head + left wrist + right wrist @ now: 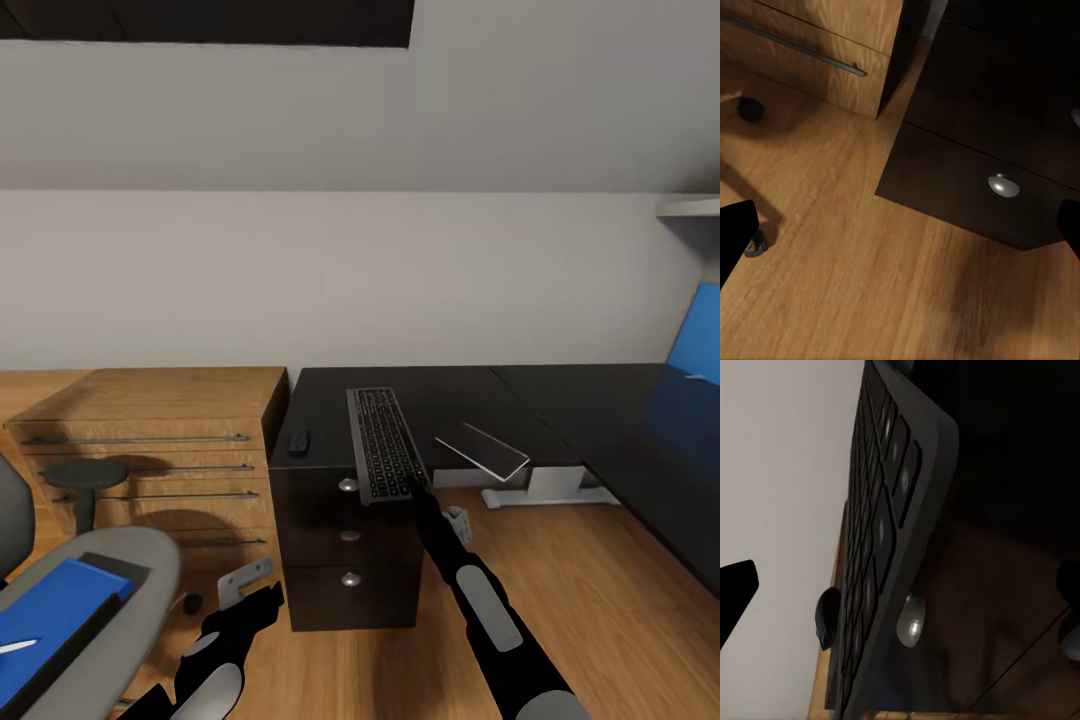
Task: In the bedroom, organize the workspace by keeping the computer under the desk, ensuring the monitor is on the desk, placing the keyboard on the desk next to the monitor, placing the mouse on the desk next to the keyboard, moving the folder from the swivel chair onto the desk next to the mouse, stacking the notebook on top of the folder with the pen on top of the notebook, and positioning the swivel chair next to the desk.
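A: What sits nearest?

B: The two black arms at the near edge. The left gripper (240, 590) hangs low over the wooden floor (600, 590), in front of the dark drawer cabinet (350, 560). Its fingers are spread apart with nothing between them.

A: And the right one?

B: The right gripper (420, 490) reaches to the near end of the keyboard (383, 443), which lies on the cabinet's top and overhangs its front edge. In the right wrist view its fingertips sit wide apart at the frame's sides with the keyboard (881, 547) ahead of them, so it looks open; I cannot tell whether it touches the keyboard.

A: The other things?

B: The mouse (299, 440) lies on the cabinet top, left of the keyboard. The blue folder (50, 610) rests on the swivel chair (120, 570) at the near left. The dark desk (600, 420) stretches right, with the blue-screened monitor (697, 345) at its far right.
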Motion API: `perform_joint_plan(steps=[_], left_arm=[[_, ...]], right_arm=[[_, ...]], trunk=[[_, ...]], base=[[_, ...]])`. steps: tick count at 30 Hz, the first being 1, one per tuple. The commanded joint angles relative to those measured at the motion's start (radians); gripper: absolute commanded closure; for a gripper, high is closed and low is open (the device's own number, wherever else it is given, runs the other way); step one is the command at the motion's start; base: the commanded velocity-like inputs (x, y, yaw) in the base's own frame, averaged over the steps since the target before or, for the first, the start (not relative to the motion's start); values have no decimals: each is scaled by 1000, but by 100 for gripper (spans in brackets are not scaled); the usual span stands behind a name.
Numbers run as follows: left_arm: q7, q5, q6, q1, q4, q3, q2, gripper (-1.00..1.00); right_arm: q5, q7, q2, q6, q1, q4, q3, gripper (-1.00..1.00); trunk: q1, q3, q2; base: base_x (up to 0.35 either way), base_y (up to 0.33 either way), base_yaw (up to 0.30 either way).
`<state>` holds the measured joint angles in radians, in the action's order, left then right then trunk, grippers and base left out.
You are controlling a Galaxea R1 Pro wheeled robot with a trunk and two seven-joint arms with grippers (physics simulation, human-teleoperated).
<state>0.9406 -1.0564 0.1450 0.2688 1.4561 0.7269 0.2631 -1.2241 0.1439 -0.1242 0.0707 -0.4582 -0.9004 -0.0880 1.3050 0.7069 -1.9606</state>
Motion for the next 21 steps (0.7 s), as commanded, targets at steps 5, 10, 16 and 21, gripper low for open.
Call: perform_joint_plan(steps=[5,10,16,21], left_arm=[[6,-1,4,1,2,3,1,-100],[6,-2,5,1,2,5,1,-100],[6,-2,5,1,2,5,1,-100],[6,-2,4,1,3,5,1,-100]], right_arm=[[-11,1,-1,6,0,0,1,-100],[-25,-9,-3,6,0,0,0,-100],[-40,-11,-3,6,0,0,-1,-100],[-41,-12,-3,6,0,0,-1,-100]], trunk=[[0,1,-1],[0,1,-1],[0,1,-1],[0,1,-1]], base=[[0,66,0],[0,128,0],[0,17,0],[45,2,0]])
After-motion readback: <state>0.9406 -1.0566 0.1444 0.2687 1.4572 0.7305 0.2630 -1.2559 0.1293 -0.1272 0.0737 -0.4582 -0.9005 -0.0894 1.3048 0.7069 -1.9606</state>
